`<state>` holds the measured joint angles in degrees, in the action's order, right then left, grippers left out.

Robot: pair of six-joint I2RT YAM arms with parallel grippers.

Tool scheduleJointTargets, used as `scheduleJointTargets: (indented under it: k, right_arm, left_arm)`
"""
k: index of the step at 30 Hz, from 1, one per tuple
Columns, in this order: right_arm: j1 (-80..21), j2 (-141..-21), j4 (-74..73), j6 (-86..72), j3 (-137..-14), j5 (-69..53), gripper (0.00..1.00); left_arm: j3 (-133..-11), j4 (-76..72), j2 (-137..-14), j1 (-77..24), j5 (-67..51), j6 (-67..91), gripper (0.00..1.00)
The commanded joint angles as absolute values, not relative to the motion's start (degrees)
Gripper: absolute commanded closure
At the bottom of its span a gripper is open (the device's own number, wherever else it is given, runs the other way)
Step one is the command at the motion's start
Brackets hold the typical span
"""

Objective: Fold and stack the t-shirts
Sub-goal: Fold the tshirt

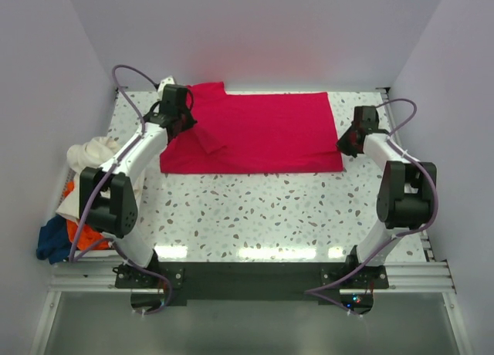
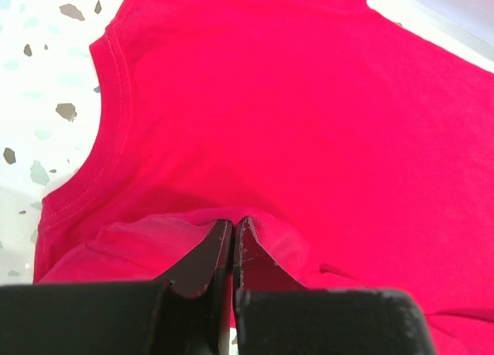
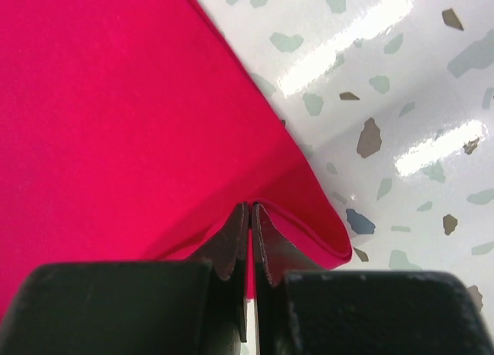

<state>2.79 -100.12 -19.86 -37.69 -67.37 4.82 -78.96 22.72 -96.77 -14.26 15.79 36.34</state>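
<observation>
The crimson red t-shirt (image 1: pixel 262 127) lies spread flat across the far half of the table, its collar end to the left. My left gripper (image 1: pixel 182 123) is at the shirt's left end, just below the neckline (image 2: pixel 114 100), and is shut on a pinched ridge of red cloth (image 2: pixel 309 100). In the left wrist view its tips (image 2: pixel 233 224) meet on that ridge. My right gripper (image 1: pixel 346 143) is at the shirt's right edge, shut on a curled-over corner of the hem (image 3: pixel 324 231). The cream white t-shirt (image 1: pixel 91 153), the orange one (image 1: pixel 82 233) and the dark blue one (image 1: pixel 51 244) sit heaped at the left edge.
The speckled white table (image 1: pixel 270 208) is walled in at the back and on both sides. The heap of shirts lies beside my left arm's elbow (image 1: pixel 108 197). A metal rail (image 1: pixel 247 276) runs along the near edge by the arm bases.
</observation>
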Motion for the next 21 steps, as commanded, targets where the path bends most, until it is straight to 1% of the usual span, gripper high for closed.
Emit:
scheduleJointTargets:
  k: [1, 9, 21]
  right_arm:
    - [4.5, -98.4, -15.4, -39.2, -67.2, 3.4, 1.0]
    - [5.9, -99.4, -13.2, -40.4, -68.0, 0.1, 1.0]
    - [6.7, -101.7, -11.0, -40.7, -69.7, -3.1, 1.0]
  left_arm:
    - [-82.4, 19.7, -97.8, -12.9, 14.6, 34.7, 1.0]
    - [-84.9, 18.6, -100.4, -11.4, 11.6, 34.3, 1.0]
    - [-84.6, 17.8, -101.3, -9.5, 10.6, 35.0, 1.0]
